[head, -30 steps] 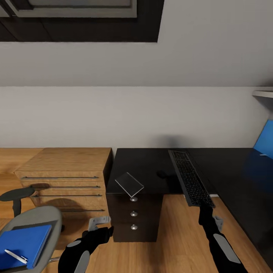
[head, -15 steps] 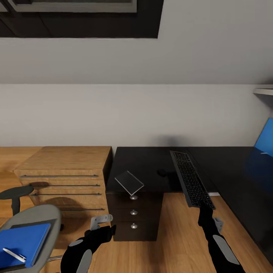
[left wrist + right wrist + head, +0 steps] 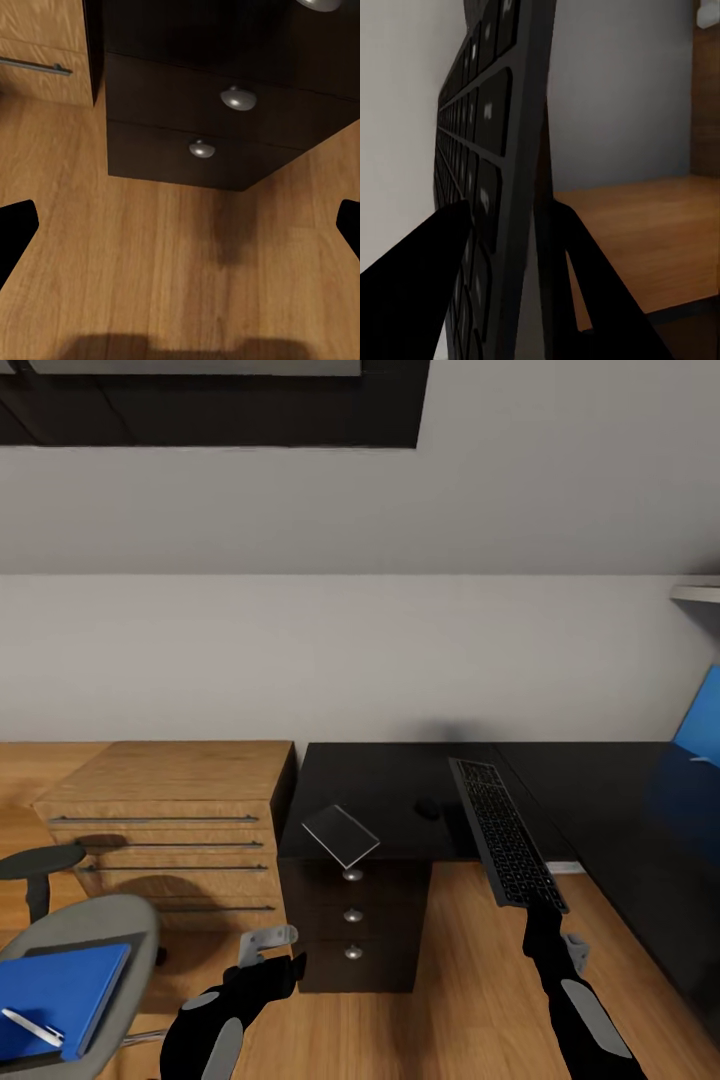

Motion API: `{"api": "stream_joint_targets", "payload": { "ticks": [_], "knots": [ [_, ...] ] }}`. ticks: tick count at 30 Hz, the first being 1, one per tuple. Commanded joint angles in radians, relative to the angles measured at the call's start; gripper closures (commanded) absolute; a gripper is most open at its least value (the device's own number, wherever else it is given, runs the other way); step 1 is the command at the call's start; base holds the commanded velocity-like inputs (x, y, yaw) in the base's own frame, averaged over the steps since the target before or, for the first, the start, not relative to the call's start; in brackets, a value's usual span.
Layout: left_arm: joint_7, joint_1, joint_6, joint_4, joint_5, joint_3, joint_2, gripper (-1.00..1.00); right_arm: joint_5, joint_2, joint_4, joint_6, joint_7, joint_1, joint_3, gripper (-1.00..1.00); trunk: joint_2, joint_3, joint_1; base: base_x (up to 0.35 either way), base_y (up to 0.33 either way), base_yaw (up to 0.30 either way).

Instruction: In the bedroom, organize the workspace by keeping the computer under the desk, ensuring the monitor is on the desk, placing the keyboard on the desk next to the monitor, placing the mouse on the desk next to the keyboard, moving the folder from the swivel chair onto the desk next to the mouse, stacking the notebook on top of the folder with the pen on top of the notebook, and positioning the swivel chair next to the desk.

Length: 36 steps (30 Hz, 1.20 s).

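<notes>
My right gripper [image 3: 545,913] is shut on the near end of the long dark keyboard [image 3: 503,838], which slants up over the black desk's [image 3: 375,785] front edge. In the right wrist view the keyboard [image 3: 484,172] stands edge-on between both fingers [image 3: 424,285]. The small black mouse [image 3: 428,809] lies on the desk left of the keyboard. The grey notebook [image 3: 341,835] rests at the desk's front left corner. At lower left the blue folder [image 3: 62,992] lies on the swivel chair [image 3: 100,923], the white pen [image 3: 31,1026] on it. My left gripper [image 3: 266,945] hangs open, empty, before the desk drawers [image 3: 225,97].
A light wooden chest [image 3: 170,810] with bar handles stands against the desk's left side. The chair's black armrest [image 3: 40,859] sticks up before it. The desk's long wing runs down the right, with the monitor's blue screen standing on it. Wood floor [image 3: 172,262] lies between chair and desk.
The whole picture has shifted a little, so the camera has moved. My left gripper has risen slightly. The keyboard stays in my right gripper in much the same pose.
</notes>
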Motion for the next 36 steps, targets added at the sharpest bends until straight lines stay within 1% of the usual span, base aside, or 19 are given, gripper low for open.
{"api": "stream_joint_targets", "payload": {
  "ticks": [1,2,9,14,18,26,31,36],
  "knots": [
    [0.009,-0.001,0.003,-0.001,0.011,-0.001,0.0,-1.0,-0.01,0.0,0.001,0.001,0.005,-0.001,0.0,1.0,-0.008,-0.004,0.004,0.0,0.0,0.0],
    [0.009,-0.001,0.003,-0.001,0.011,-0.001,0.0,-1.0,-0.01,0.0,0.001,0.001,0.005,-0.001,0.0,1.0,-0.015,-0.007,0.008,0.0,0.0,0.0],
    [0.007,-0.001,0.002,0.0,0.011,-0.002,0.003,-1.0,-0.012,-0.001,0.005,0.001,0.006,-0.001,-0.001,1.0,-0.015,-0.007,0.008,0.0,0.0,0.0],
    [0.006,-0.001,0.001,0.002,0.01,-0.002,0.004,-1.0,-0.012,-0.002,0.044,-0.002,0.001,-0.001,-0.002,1.0,-0.015,-0.007,0.008,0.069,-0.045,0.0],
    [0.006,-0.001,0.003,0.002,0.01,-0.002,0.004,-1.0,-0.011,-0.003,0.052,-0.002,0.0,-0.001,-0.003,1.0,-0.015,-0.007,0.008,0.024,-0.012,0.0],
    [0.006,-0.001,0.003,0.005,0.01,-0.008,0.004,-1.0,-0.01,-0.003,0.053,-0.002,-0.013,-0.001,-0.003,1.0,-0.015,-0.007,0.008,0.112,-0.043,0.0],
    [0.006,-0.001,0.001,0.005,0.009,-0.008,0.004,-1.0,-0.01,-0.003,0.053,-0.002,-0.014,-0.001,-0.003,1.0,-0.015,-0.007,0.008,0.193,-0.003,0.0],
    [0.006,-0.001,0.003,0.005,0.009,-0.008,0.004,-1.0,-0.01,-0.003,0.053,-0.002,-0.014,-0.001,-0.002,1.0,-0.015,-0.007,0.008,0.049,0.0,0.0]
  ]
}}
